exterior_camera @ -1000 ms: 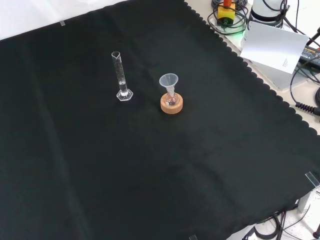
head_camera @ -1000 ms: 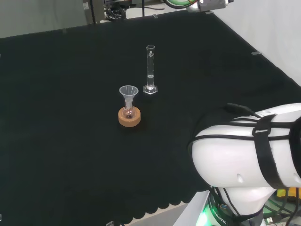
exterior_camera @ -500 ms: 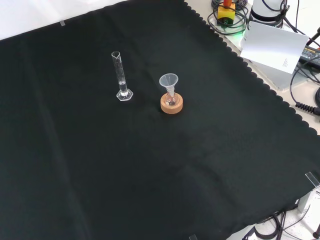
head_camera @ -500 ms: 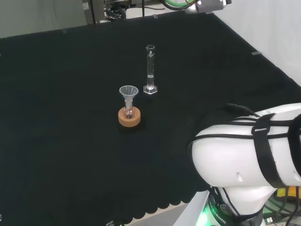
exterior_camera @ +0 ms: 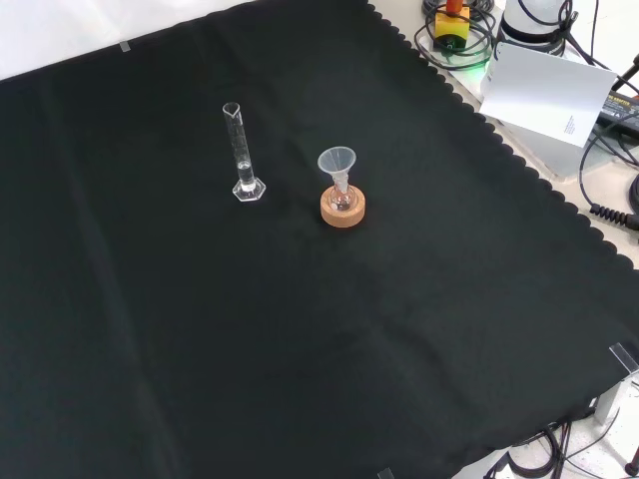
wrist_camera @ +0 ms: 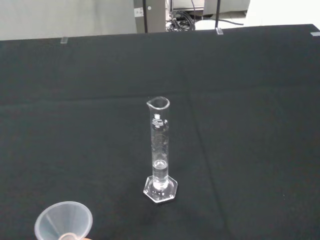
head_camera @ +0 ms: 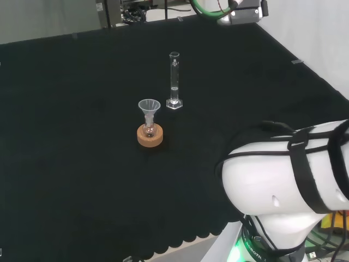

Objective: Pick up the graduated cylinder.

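The graduated cylinder point(head_camera: 174, 82) is a tall, narrow clear tube on a hexagonal foot. It stands upright on the black cloth, and a little clear liquid shows near its bottom. In the front view the cylinder point(exterior_camera: 240, 155) stands left of the middle, with nothing touching it. The wrist view looks at the cylinder point(wrist_camera: 159, 150) from a distance, with bare cloth all round it.
A clear funnel point(head_camera: 149, 106) sits in a small flask on a cork ring point(head_camera: 149, 136), close to the cylinder. The funnel point(exterior_camera: 337, 162) is to the cylinder's right in the front view. The arm's white link point(head_camera: 283, 185) stands at the head view's lower right. A white sheet point(exterior_camera: 547, 90) and cables lie beyond the cloth's scalloped edge.
A grey-white part of the arm with a green cable has come lower into the head view's top edge. The cylinder and funnel have not moved.
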You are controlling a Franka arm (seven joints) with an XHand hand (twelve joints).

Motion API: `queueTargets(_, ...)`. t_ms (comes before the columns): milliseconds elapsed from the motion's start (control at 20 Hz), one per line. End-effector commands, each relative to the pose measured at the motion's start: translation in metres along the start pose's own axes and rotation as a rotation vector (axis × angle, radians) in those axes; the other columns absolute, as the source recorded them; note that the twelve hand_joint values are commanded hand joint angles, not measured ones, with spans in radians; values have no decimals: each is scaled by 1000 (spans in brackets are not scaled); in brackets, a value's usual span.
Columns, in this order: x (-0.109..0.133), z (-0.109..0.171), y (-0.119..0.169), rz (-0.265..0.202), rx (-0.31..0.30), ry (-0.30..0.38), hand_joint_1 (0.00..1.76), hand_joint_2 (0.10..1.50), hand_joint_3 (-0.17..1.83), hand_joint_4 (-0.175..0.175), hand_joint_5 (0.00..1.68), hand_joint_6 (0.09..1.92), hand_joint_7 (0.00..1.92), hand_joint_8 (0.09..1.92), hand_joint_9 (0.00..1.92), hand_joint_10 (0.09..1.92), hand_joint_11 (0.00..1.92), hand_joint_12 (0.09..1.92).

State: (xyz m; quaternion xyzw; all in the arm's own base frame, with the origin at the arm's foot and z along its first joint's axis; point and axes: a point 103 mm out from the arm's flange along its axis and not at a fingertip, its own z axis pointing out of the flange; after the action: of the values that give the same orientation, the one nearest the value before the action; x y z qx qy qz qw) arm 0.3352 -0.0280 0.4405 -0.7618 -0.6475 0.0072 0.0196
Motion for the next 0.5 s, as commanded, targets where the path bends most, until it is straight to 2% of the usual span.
queueTargets(50,-35,40,36,29,18,25,0,1224,350,-3,216,87,17,504,240,635,106,1363)
queueTargets(300,-55,72,77,-16,-30,58,89,1203,309,-7,235,87,75,533,291,650,118,1368)
queueTargets(500,-65,99,108,-42,-10,102,204,1159,281,-13,253,87,123,565,336,657,136,1371)
